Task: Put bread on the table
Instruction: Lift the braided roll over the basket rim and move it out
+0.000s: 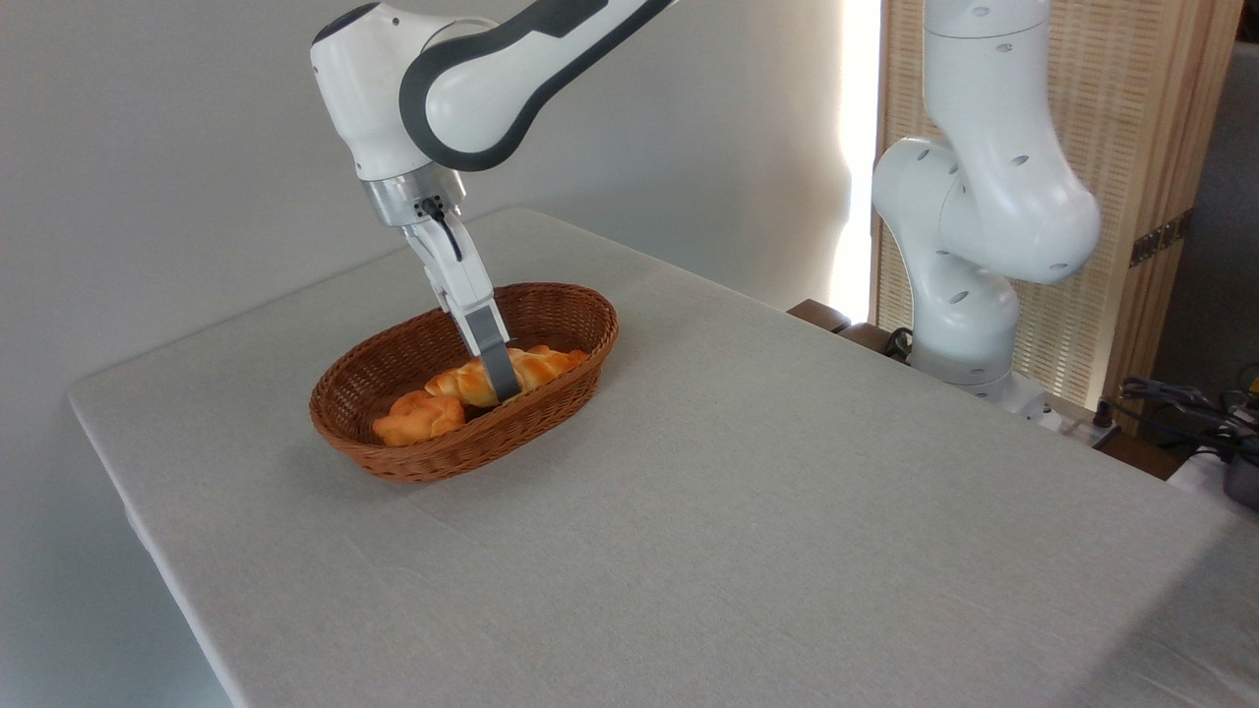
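The bread (pixel 546 364), a long braided golden-brown loaf, lies inside the brown wicker basket (pixel 448 458) on the grey-beige table (pixel 748 501). My gripper (pixel 504 383) reaches down into the basket and straddles the middle of the loaf. One grey finger (pixel 497 359) stands in front of the loaf with its tip low beside it. The loaf and the gripper body hide the other finger, so the jaw width does not show. The loaf still rests in the basket.
A small round orange bun (pixel 418 417) sits in the basket left of the loaf. The arm's white base (pixel 969 324) stands off the table's right edge, with cables (pixel 1180 403) beyond it. A wooden screen (pixel 1131 147) stands behind.
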